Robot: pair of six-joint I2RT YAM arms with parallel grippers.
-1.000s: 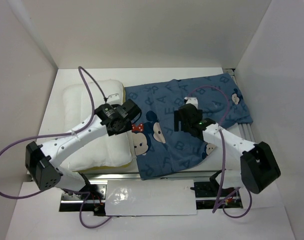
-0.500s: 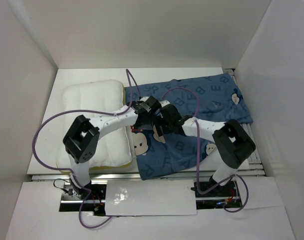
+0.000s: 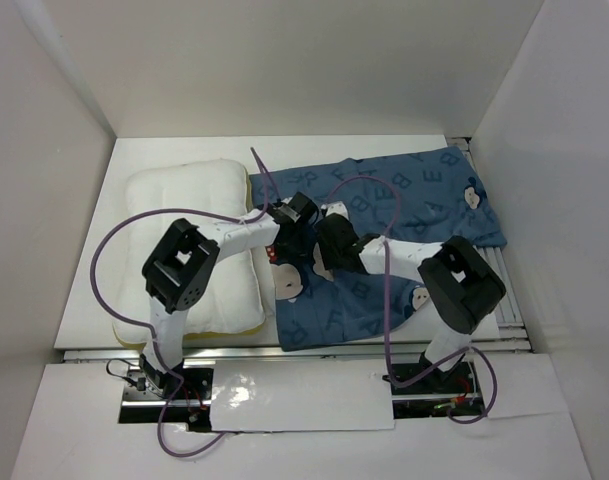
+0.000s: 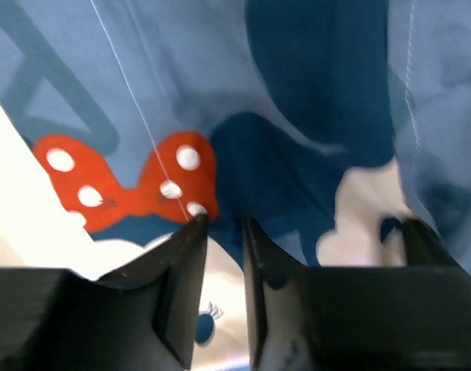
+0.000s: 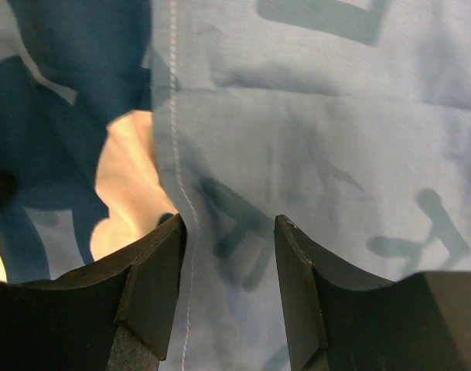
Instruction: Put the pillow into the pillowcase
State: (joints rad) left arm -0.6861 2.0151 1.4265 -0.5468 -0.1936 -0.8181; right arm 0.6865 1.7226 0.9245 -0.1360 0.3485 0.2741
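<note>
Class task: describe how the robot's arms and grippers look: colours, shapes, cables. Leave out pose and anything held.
The left arm and right arm have white links joined by blocky black joint housings. A thin purple cable loops along each. The left gripper and right gripper each have two black, wedge-shaped fingers with flat inner faces.

Blue pillowcase (image 4: 312, 69) cloth fills the frame, printed with dark mouse-ear shapes and pale face patches. A red bow (image 4: 131, 189) with white dots sits at centre left, crossed by a thin white thread. The gripper (image 4: 222, 228) rises from the bottom edge, its black fingers (image 4: 181, 270) a narrow slit apart, tips against the cloth beside the bow.
</note>
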